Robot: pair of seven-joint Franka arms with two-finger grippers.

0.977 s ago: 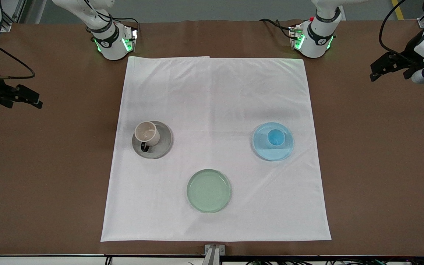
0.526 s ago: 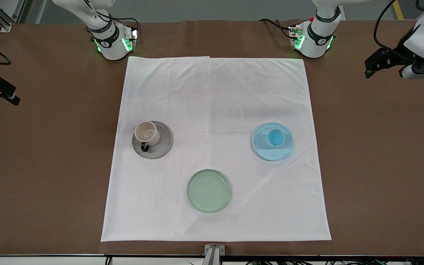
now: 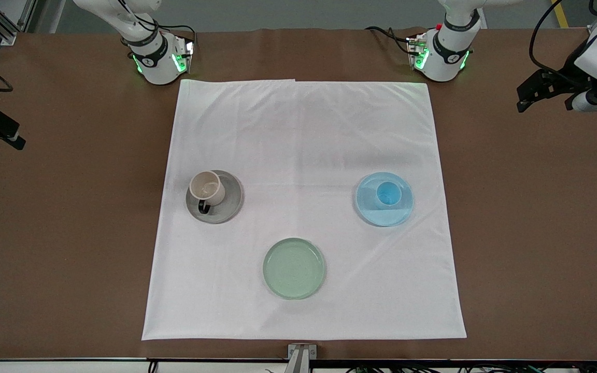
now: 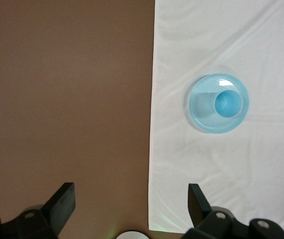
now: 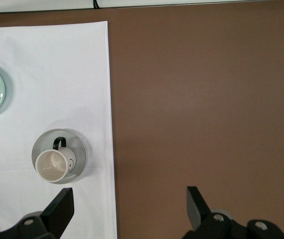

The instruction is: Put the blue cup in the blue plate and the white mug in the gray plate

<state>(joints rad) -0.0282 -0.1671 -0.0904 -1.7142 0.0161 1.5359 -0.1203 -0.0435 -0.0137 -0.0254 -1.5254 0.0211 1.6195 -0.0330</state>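
A: Where do your two pieces sit?

B: The blue cup (image 3: 388, 193) stands upright in the blue plate (image 3: 371, 212), toward the left arm's end of the cloth. The white mug (image 3: 207, 187) stands in the gray plate (image 3: 228, 207), toward the right arm's end, its black handle turned toward the front camera.

A: And your grippers?

B: The left gripper (image 4: 131, 206) hangs over bare table off the cloth's edge, fingers spread wide with nothing between them. The right gripper (image 5: 130, 206) does the same at its own end, also parted and empty.

A: So which arm would you send where?

B: Each piece lies inward from the arm at its own end: the cup from the left, the mug from the right. Neither arm would need to cross. By my reading, though, both placements look done, so you likely have nothing left to reach for.

A: Anything between them?

B: Only a pale green plate (image 3: 294, 268), nearer the front camera, bare.
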